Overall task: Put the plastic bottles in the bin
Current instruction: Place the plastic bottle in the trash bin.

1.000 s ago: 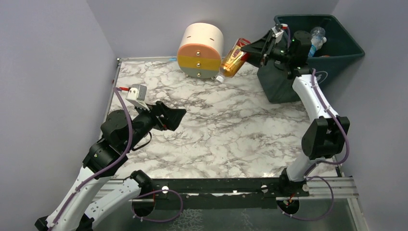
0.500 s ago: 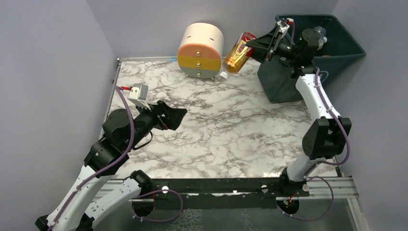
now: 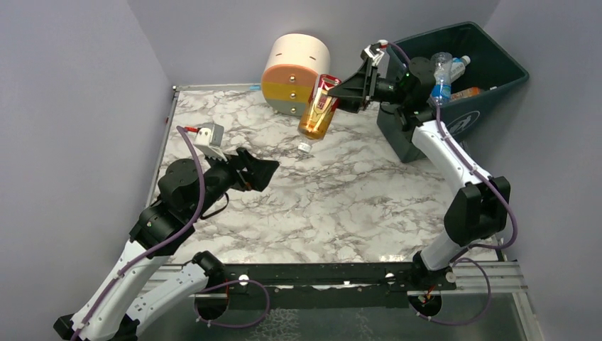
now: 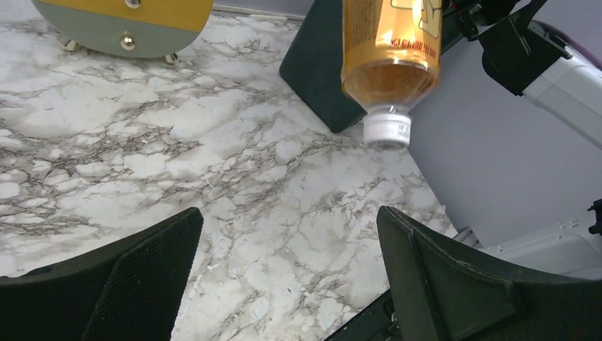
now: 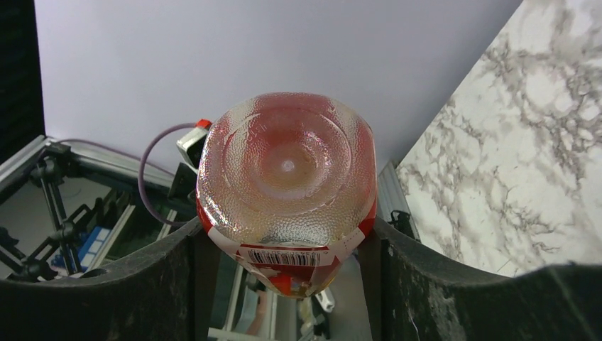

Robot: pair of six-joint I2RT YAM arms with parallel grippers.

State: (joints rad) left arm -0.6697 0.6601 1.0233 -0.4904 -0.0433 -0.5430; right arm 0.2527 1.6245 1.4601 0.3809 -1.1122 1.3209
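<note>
Pinched the orange-filled bottle [image 3: 317, 110] cap-down in the right gripper [image 3: 339, 91] over open table [image 3: 341, 192] left of the bin [image 3: 490, 105], showed its white cap [image 4: 387, 130] from above and from the left wrist, its dimpled base [image 5: 286, 167] only from the right, and held the left gripper [image 3: 267, 170] spread wide.

Bright, even, diffuse light; soft shadows, sharp focus.
</note>
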